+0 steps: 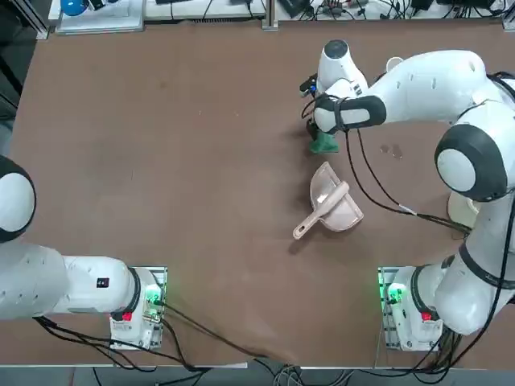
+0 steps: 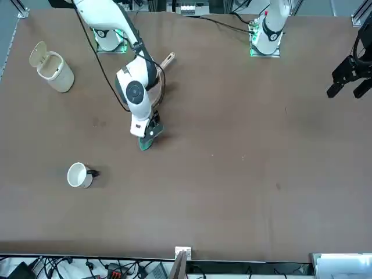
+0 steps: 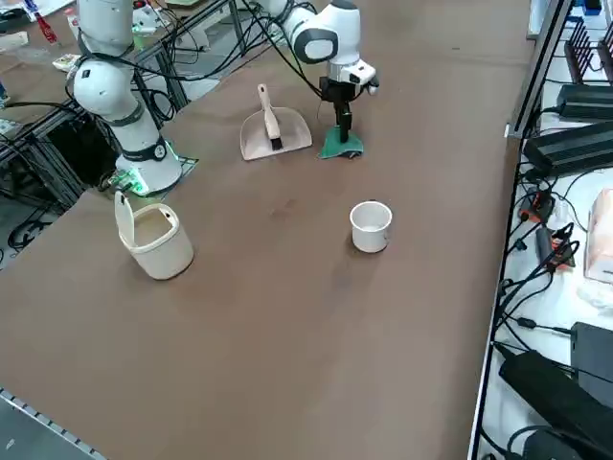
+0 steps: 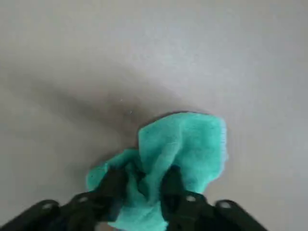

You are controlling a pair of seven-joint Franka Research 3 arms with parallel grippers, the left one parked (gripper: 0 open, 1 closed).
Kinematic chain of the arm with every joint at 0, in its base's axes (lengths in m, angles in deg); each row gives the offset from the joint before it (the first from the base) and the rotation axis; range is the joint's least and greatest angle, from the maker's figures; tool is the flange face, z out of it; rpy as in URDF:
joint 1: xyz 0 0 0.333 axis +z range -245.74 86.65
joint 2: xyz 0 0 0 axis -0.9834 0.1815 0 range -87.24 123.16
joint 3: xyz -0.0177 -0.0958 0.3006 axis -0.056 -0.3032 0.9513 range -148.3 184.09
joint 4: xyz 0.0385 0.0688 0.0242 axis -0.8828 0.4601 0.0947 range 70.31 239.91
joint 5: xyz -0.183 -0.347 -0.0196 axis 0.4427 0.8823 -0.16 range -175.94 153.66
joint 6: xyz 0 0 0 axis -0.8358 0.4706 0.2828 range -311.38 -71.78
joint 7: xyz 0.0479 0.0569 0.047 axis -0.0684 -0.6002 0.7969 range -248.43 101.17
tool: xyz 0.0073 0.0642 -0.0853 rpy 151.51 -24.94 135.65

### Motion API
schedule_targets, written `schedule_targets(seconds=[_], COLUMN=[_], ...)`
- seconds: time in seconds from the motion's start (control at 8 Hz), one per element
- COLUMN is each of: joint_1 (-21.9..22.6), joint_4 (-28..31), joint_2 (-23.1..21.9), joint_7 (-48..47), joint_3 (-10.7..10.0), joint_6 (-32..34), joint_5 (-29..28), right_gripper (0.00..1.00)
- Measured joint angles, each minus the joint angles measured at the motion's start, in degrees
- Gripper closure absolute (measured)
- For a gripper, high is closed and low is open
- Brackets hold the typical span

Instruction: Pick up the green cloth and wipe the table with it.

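The green cloth [image 4: 180,149] is bunched between the fingers of my right gripper [image 4: 143,185], which is shut on it. The cloth [image 1: 324,144] rests on the brown table [image 1: 201,161], just beyond the dustpan, with the gripper [image 1: 319,135] pointing straight down onto it. From the front, the cloth [image 2: 149,137] pokes out under the gripper [image 2: 150,129]. From the side, the gripper [image 3: 343,126] stands upright on the cloth [image 3: 340,146], whose lower part spreads flat on the table [image 3: 287,287].
A pinkish dustpan [image 1: 330,205] with a brush lies just behind the cloth, toward my base. A white cup [image 3: 371,226] and a beige lidded bin [image 3: 151,237] stand to the right. Cables run along the table's far edge.
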Motion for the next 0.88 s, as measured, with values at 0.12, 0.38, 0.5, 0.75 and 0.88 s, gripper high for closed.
schedule_targets(seconds=[0.12,0.38,0.5,0.75,0.88], joint_1=[-0.1,-1.3,-3.0,-6.8,-8.6], joint_4=[-0.2,-1.5,-3.0,-5.6,-6.0], joint_2=[-0.1,-1.2,-2.6,-5.6,-7.1], joint_7=[0.0,0.0,0.0,0.7,1.1], joint_3=[-0.4,-1.0,-1.2,-1.3,-1.4], joint_6=[0.0,3.1,7.7,15.3,18.3], joint_5=[0.0,0.0,0.0,0.0,0.0], right_gripper=[0.81,0.95,0.95,0.95,0.95])
